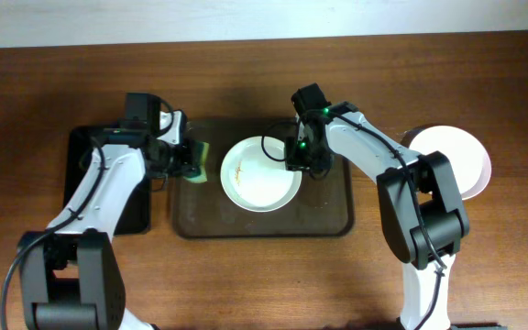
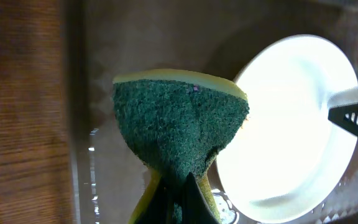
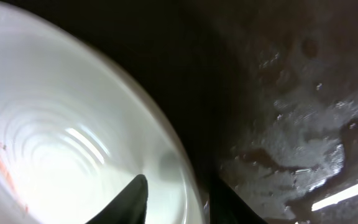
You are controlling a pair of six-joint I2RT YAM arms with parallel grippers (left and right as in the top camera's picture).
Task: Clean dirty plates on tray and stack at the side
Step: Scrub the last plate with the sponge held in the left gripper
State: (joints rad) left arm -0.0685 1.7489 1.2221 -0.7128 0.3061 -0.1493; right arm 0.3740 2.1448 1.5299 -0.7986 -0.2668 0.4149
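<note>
Lying on the wooden table, the dark-brown tray carries one white plate with thin brownish smears on its left inside. A second plate lies off the tray at the table's right side. The right gripper is closing on the white plate's right rim, one finger inside and one outside. The left gripper is clamped on a green-and-yellow sponge above the tray's left end.
</note>
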